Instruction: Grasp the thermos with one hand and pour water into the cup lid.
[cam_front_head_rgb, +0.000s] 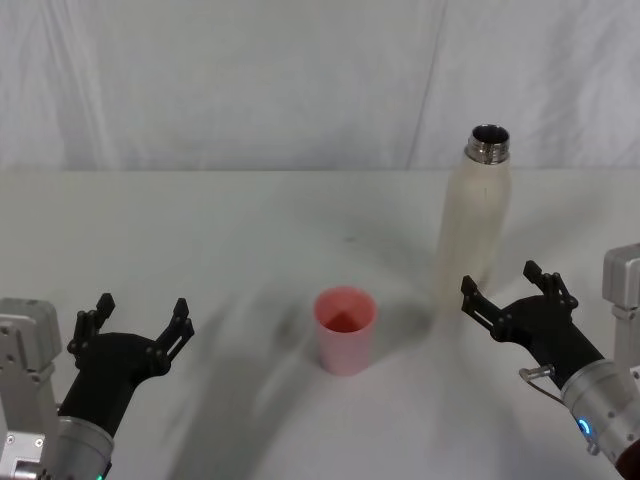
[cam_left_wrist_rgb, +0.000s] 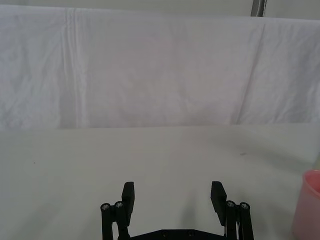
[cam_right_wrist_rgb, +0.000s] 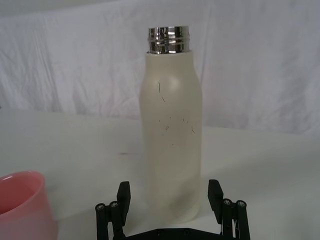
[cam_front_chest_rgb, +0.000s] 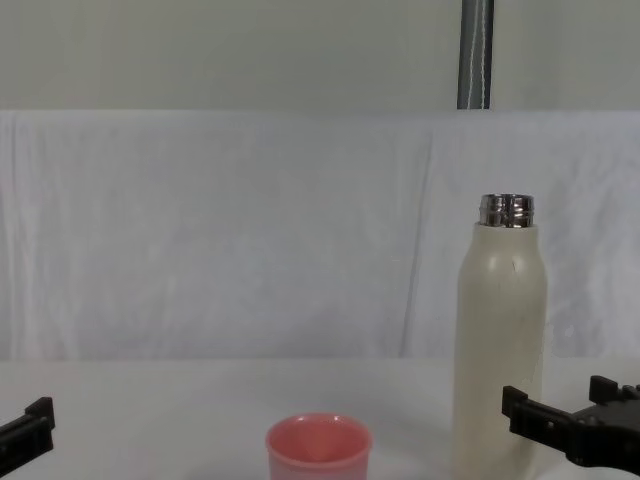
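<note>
Standing upright with its long axis vertical, the thermos (cam_front_head_rgb: 470, 225) lies directly ahead of the right gripper (cam_front_head_rgb: 515, 290), whose jaws are spread wide and empty, nearer than the left gripper (cam_front_head_rgb: 135, 320), likewise agape and holding nothing.

On the worktop (cam_front_head_rgb: 200, 230) the thermos (cam_front_head_rgb: 473, 225) stands upright, behind and right of the cup lid (cam_front_head_rgb: 345, 328). The right gripper (cam_front_head_rgb: 512, 289) sits just before the thermos.

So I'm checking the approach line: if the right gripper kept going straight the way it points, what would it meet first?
Most likely the thermos. The right gripper is open and the bottle's lower body stands upright directly ahead between its fingers. The cup lid sits off to the side, out of that line.
</note>
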